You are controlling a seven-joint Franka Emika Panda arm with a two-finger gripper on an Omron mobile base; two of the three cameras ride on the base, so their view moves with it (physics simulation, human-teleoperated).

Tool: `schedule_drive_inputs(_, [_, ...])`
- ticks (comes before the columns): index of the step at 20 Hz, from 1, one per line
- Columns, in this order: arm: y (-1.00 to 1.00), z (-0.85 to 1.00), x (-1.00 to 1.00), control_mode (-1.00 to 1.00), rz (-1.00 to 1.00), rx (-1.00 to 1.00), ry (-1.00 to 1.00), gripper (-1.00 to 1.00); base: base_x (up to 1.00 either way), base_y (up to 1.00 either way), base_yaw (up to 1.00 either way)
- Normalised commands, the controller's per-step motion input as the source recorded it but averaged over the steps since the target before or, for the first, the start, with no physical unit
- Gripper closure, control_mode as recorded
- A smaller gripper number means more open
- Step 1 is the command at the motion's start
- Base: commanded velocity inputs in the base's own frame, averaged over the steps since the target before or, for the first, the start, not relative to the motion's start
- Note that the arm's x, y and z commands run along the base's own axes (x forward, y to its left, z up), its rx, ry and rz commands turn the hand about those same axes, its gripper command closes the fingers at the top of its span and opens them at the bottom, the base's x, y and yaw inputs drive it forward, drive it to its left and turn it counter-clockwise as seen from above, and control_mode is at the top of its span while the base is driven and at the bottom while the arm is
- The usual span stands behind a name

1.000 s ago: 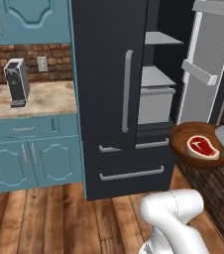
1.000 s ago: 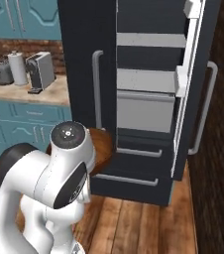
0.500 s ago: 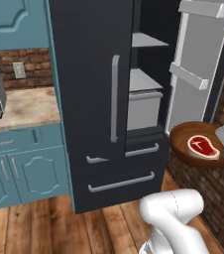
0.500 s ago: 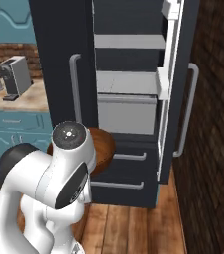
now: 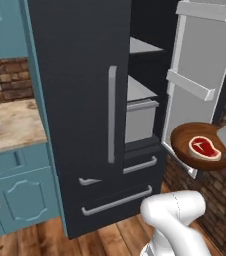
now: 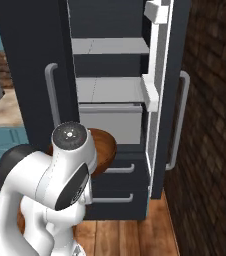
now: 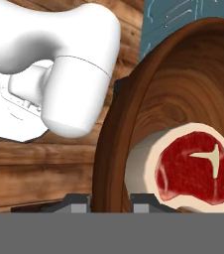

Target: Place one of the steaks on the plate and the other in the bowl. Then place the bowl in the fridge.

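Item: bowl (image 5: 201,148), brown wood, carried level at the gripper (image 7: 110,200), deep red steak (image 5: 204,147) inside. Grip: fingers astride the rim wall, apparently clamped on it; contact is partly hidden. Fridge (image 5: 85,100): right door swung open, grey shelves (image 6: 110,90) exposed. Key relation: the open compartment lies left of and beyond the bowl, shelves higher than its rim.

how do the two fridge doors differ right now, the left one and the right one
The left door is shut, showing its black front and grey bar handle; the right door is swung open, showing its pale inner side with white door shelves. The left door hides its compartment; the right leaves grey shelves exposed. Both are tall upper doors of the black fridge.
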Motion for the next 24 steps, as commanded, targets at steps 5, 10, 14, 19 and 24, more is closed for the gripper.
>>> schedule_drive_inputs(5, [0.00, 0.00, 0.00, 1.00, 0.00, 0.00, 0.00, 1.00, 0.48, 0.18, -0.18])
schedule_drive_inputs(10, [0.00, 0.00, 0.00, 1.00, 0.00, 0.00, 0.00, 1.00, 0.65, 0.16, -0.04])
schedule_drive_inputs(14, [0.00, 0.00, 0.00, 1.00, 0.00, 0.00, 0.00, 1.00, 0.48, 0.00, 0.00])
schedule_drive_inputs(19, [0.00, 0.00, 0.00, 1.00, 0.00, 0.00, 0.00, 1.00, 0.18, -0.03, 0.00])
schedule_drive_inputs(24, [0.00, 0.00, 0.00, 1.00, 0.00, 0.00, 0.00, 1.00, 0.19, 0.00, 0.01])
